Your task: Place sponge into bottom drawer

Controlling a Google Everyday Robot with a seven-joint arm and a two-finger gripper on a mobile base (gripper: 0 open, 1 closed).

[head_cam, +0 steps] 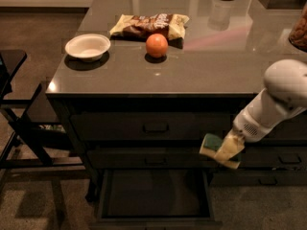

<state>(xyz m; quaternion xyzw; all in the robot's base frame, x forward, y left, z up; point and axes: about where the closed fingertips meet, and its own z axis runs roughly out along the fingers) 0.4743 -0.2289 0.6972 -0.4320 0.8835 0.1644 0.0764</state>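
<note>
The sponge (210, 143), green on top over a pale yellow body, is held in my gripper (225, 151) in front of the cabinet's middle drawer. The gripper hangs from the white arm (278, 99) that comes in from the right, and it is shut on the sponge. The bottom drawer (153, 198) is pulled open below, with a dark, flat interior. The sponge hangs above the drawer's right rear corner, well clear of its floor.
On the grey counter (192, 71) sit a white bowl (88, 46), an orange (157, 45) and a chip bag (148, 25). Two shut handled drawers (156, 127) lie above the open one. A black folding stand (19, 123) is at the left.
</note>
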